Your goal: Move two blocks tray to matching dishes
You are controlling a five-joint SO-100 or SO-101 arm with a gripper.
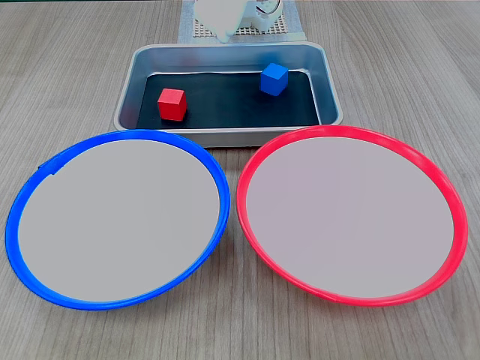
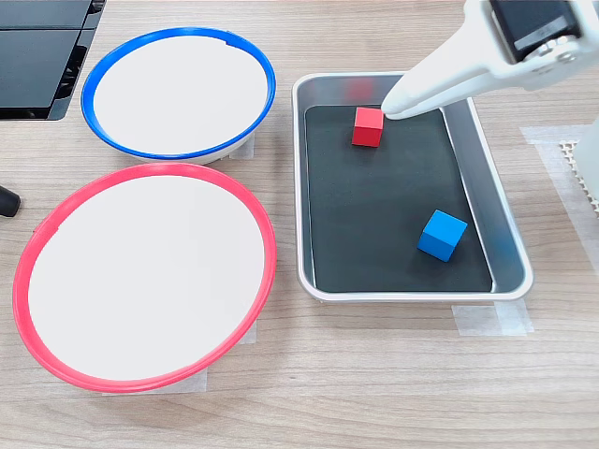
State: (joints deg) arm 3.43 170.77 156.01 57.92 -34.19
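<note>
The silver tray (image 1: 225, 135) (image 2: 505, 234) holds both blocks on its black bottom. The red block (image 1: 172, 103) (image 2: 368, 126) and the blue block (image 1: 273, 79) (image 2: 442, 235) lie apart, near opposite ends. The blue-rimmed dish (image 1: 22, 202) (image 2: 178, 154) and the red-rimmed dish (image 1: 450, 240) (image 2: 140, 379) lie side by side next to the tray, and neither holds anything. My white gripper (image 1: 223, 37) (image 2: 391, 109) hangs above the tray's edge near the red block. Its fingers taper together to one tip, shut on nothing.
A white mesh mat (image 1: 247, 30) (image 2: 585, 178) lies under the arm's base behind the tray. In a fixed view, dark flat panels (image 2: 37, 56) lie beyond the blue-rimmed dish and a small black object (image 2: 6, 200) sits at the left edge. Tape (image 2: 491, 319) holds the tray to the wooden table.
</note>
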